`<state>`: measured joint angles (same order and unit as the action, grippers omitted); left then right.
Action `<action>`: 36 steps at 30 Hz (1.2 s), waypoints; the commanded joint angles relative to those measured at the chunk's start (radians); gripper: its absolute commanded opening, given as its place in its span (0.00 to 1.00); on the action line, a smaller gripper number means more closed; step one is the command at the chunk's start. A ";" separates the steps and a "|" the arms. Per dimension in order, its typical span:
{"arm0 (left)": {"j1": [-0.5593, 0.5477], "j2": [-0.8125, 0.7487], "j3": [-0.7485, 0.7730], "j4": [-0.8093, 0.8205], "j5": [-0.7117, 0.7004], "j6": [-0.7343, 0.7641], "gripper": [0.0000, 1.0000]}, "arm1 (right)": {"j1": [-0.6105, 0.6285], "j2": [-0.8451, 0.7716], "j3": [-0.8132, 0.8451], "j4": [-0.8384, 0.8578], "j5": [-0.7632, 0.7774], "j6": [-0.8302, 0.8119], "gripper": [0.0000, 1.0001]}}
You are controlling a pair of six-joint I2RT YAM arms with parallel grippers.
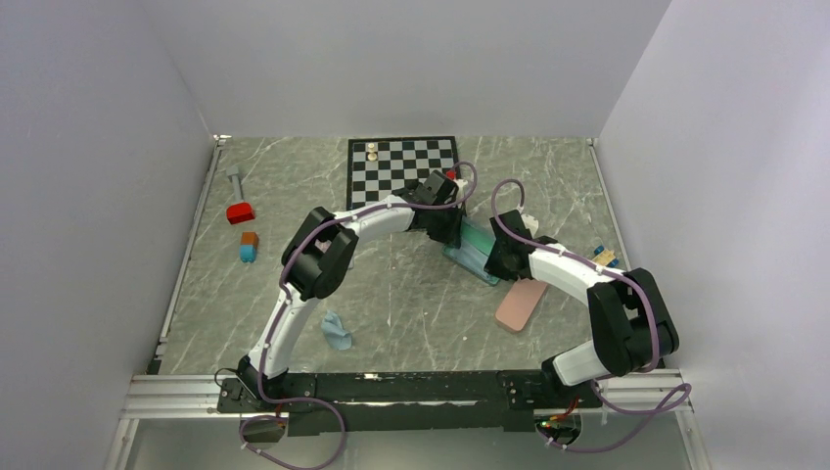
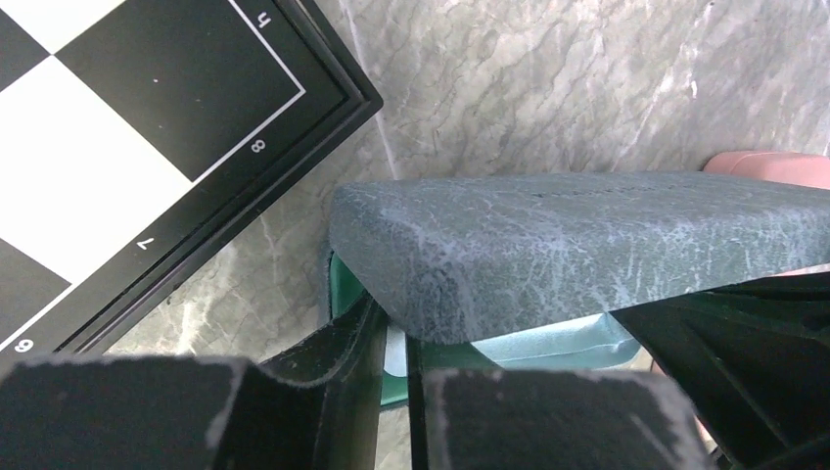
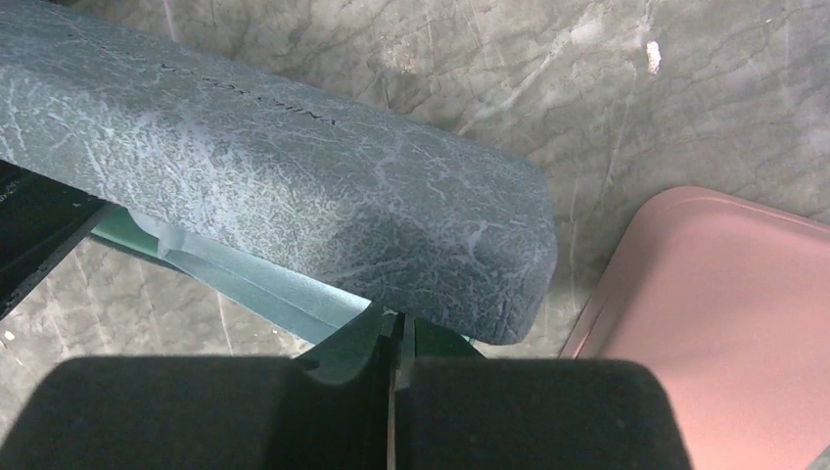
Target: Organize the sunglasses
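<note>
A grey-blue case lies open at mid-table, its textured lid raised over a green lining. The lid also shows in the right wrist view. A light-blue cloth lies inside it and shows under the lid in the right wrist view. My left gripper is shut on the case's green rim at one end. My right gripper is shut on the rim at the other end. Neither pair of sunglasses shows clearly. A white bit behind the right wrist cannot be identified.
A closed pink case lies just right of the grey-blue one. A chessboard with two pieces sits behind, close to the left gripper. A second light-blue cloth lies near front. Red and orange-blue blocks sit at the left.
</note>
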<state>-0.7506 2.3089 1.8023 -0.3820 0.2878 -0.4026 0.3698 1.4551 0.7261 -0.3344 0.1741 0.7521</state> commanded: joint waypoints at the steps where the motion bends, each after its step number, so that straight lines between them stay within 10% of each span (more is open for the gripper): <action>1: -0.012 -0.005 0.053 -0.019 -0.055 0.032 0.19 | -0.006 0.001 -0.005 0.008 0.014 0.006 0.07; 20: -0.023 -0.082 0.077 -0.093 -0.123 0.085 0.50 | -0.006 -0.068 0.014 -0.060 0.094 0.008 0.37; 36: -0.023 -0.177 0.019 -0.041 0.039 0.061 0.39 | -0.004 -0.170 -0.019 0.050 -0.040 -0.056 0.27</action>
<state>-0.7731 2.1693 1.8450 -0.4686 0.2478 -0.3359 0.3679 1.3113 0.7242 -0.3897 0.2153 0.7265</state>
